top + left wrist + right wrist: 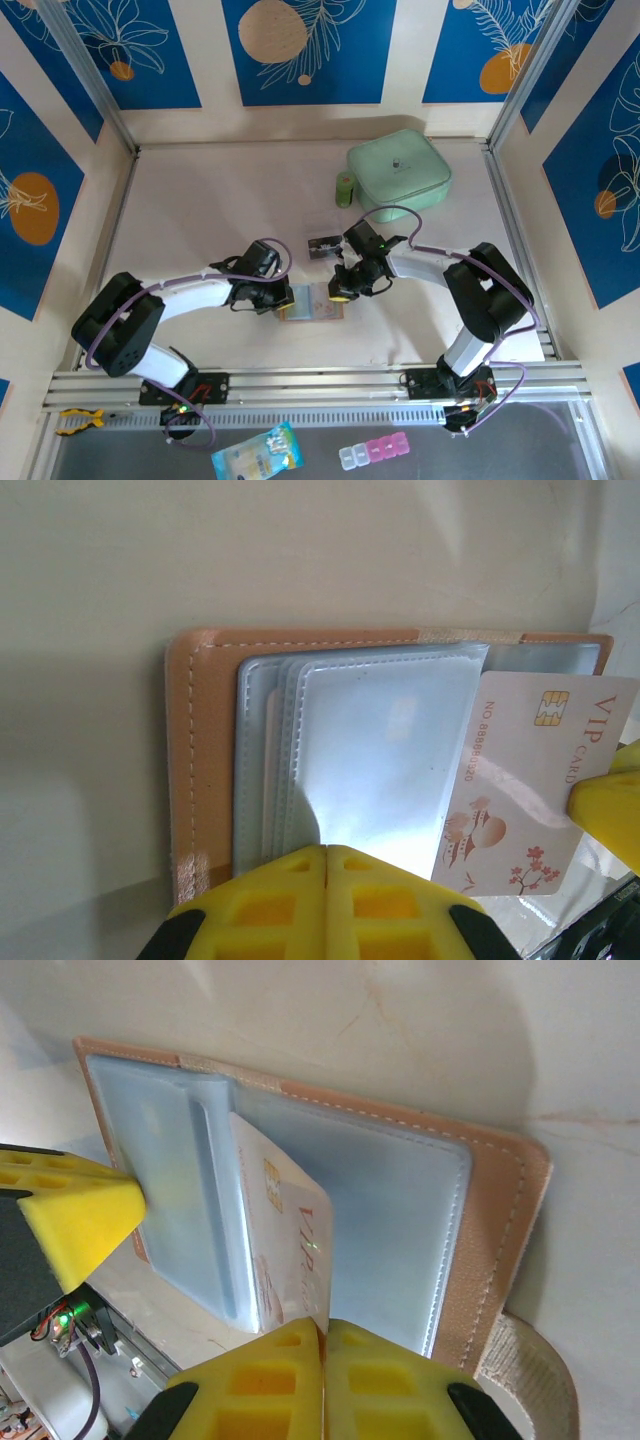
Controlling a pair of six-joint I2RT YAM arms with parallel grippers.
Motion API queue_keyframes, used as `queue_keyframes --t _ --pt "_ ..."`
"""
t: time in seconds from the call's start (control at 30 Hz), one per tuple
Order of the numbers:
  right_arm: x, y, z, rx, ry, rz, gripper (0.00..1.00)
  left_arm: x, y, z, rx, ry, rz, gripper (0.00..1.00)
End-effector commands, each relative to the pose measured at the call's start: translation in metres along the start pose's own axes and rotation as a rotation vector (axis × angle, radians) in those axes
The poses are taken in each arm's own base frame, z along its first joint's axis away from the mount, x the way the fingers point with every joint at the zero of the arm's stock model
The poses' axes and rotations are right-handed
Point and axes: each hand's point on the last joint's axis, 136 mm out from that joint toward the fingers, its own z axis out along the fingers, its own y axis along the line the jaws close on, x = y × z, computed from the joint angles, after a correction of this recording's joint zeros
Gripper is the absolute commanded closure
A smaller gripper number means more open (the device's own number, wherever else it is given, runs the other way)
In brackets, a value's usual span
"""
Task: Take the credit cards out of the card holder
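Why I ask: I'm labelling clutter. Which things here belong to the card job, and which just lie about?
For the job: card holder; VIP card, pinched by the right pincer; dark card lying beyond the holder; left pincer, shut, at the holder.

Lying about: mint-green pouch; small green container; light-blue packet; pill box.

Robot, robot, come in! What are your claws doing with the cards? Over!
Left claw shut, at card holder edge. Right claw shut on pale VIP card, partway out of its sleeve. Nothing in the card's way. Over.
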Motion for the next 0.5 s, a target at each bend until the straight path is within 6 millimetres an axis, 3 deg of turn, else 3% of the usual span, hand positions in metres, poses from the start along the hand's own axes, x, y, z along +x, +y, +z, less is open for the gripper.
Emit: queue_keyframes --t 0.0,0.47 --pt "0.001 0.002 -0.009 0.017 -0.01 0.0 0.93 0.004 0.007 0.0 -0.044 0.012 0.006 0.96" --pt "0.0 0.019 -0.008 -0.031 -0.02 0.013 0.89 0.002 0.004 0.001 -0.038 0.015 0.01 0.96"
